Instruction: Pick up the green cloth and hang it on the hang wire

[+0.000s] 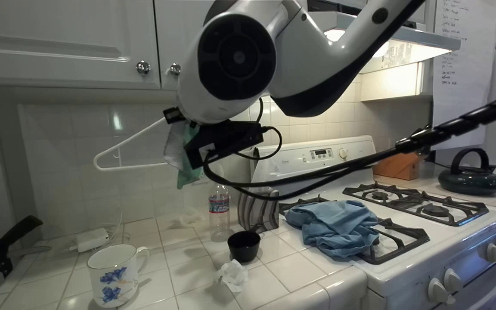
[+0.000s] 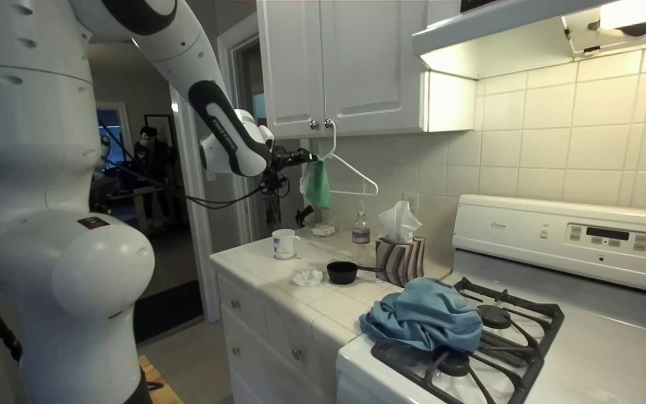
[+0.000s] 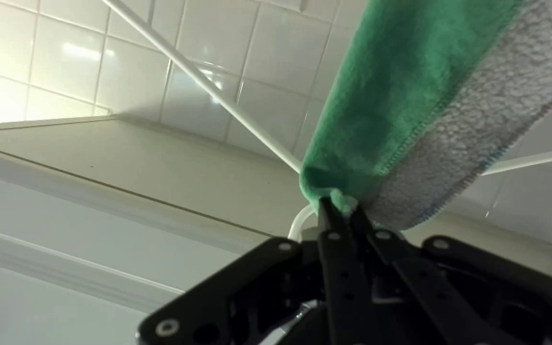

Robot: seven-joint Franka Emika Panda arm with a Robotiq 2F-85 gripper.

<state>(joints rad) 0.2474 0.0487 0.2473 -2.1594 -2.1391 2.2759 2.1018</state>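
Observation:
The green cloth (image 2: pixel 318 186), with a grey fleecy side, hangs down from my gripper (image 2: pixel 313 159). In the wrist view my gripper (image 3: pixel 340 208) is shut on a pinched fold of the cloth (image 3: pixel 376 96). The white hanger (image 2: pixel 358 171) hangs by its hook from a cabinet knob. In the wrist view, which stands upside down, the hanger (image 3: pixel 237 112) passes behind the cloth near its neck. I cannot tell whether cloth and hanger touch. In an exterior view the arm hides most of the gripper, part of the cloth (image 1: pixel 192 174) and the hanger's (image 1: pixel 138 167) right part.
White cabinets (image 2: pixel 373 67) are above and behind the hanger. Below on the counter stand a bottle (image 2: pixel 361 230), a tissue box (image 2: pixel 400 261), a mug (image 2: pixel 284 244), a black pan (image 2: pixel 342 272) and crumpled tissue (image 2: pixel 307 278). A blue cloth (image 2: pixel 427 314) lies on the stove.

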